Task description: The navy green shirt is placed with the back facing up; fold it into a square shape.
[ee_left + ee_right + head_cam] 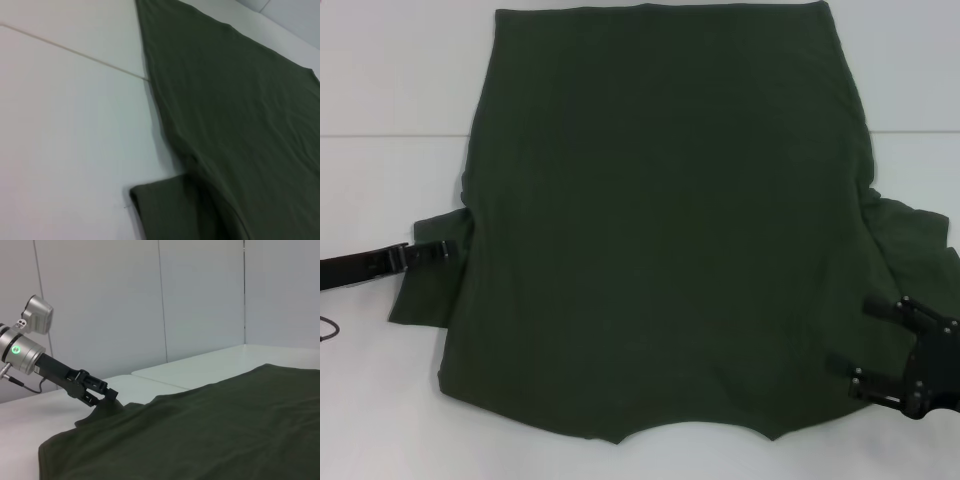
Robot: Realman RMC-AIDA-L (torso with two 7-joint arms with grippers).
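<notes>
On table: one navy green shirt (660,220).

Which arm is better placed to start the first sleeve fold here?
Left, probably. The left claw is already at the navy green shirt, its tip on the left sleeve's edge. The right claw is open at the right sleeve, not gripping.

shirt (660,220) flat on table (390,80), centred, collar at 6 o'clock, hem at 12. left gripper (448,250) at 9, on its left sleeve. right gripper (880,345) at 4, over right sleeve.
</notes>
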